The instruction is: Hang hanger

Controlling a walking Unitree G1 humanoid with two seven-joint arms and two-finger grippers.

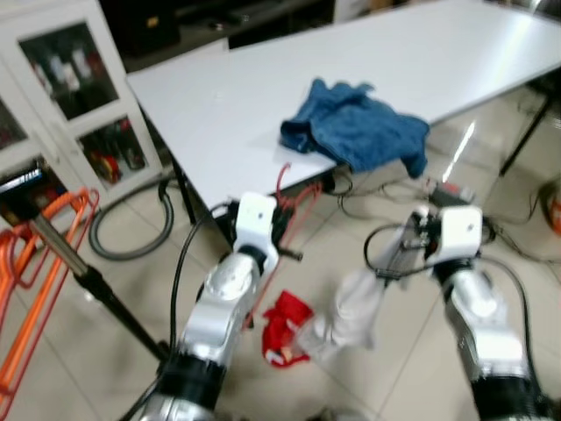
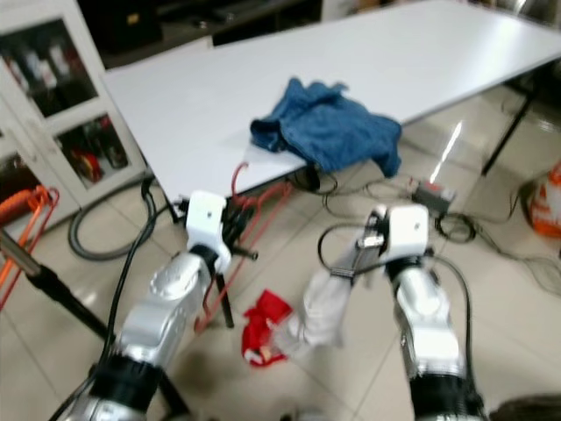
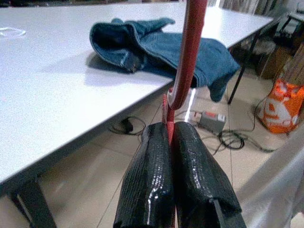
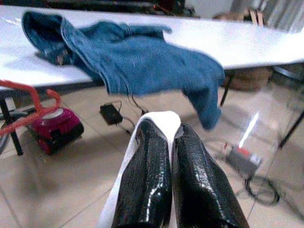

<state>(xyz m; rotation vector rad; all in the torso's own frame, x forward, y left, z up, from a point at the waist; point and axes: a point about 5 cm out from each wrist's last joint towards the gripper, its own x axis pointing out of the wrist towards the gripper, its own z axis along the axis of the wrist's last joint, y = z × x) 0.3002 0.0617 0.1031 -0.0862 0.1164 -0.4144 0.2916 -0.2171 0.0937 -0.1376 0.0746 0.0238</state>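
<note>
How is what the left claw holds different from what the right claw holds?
The left claw pinches a red hanger, a thin, stiff, curved rod; the right claw pinches a white cloth, soft and limp. The red hanger rises up toward the white table; the white cloth droops toward the floor. Both are clamped between shut black fingers.

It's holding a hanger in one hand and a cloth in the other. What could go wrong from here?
The left end effector pinches only the thin wire of the red hanger, so it might twist or slip. The white garment in the right end effector hangs near the floor and could drag. Cables on the floor might snag feet.
</note>
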